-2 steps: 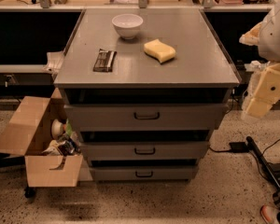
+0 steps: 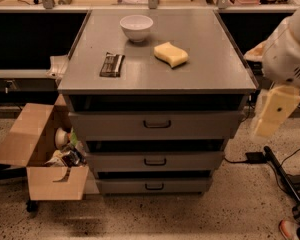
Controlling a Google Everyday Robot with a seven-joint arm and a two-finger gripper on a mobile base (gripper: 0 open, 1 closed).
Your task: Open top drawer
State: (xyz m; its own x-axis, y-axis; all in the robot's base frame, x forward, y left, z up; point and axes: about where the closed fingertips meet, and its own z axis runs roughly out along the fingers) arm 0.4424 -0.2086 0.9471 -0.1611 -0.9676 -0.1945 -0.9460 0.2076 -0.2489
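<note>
The top drawer point(image 2: 110, 125) is the widest of three grey drawers in the metal cabinet, just under its top. Its front stands slightly forward of the two below, with a dark gap above it. Its small dark loop handle point(image 2: 157, 124) sits at centre. My gripper point(image 2: 271, 113) hangs at the right of the cabinet, higher than the top drawer's right end and apart from it, well right of the handle. The white arm point(image 2: 290, 49) rises above it.
On the cabinet top point(image 2: 210, 69) lie a white bowl point(image 2: 136, 27), a yellow sponge point(image 2: 171, 54) and a dark snack bar point(image 2: 112, 64). An open cardboard box point(image 2: 37, 149) of clutter stands at the left. Cables and a black base point(image 2: 280, 174) lie on the floor at the right.
My gripper has moved down and a little left, but is still higher than the top drawer. The drawers look unchanged.
</note>
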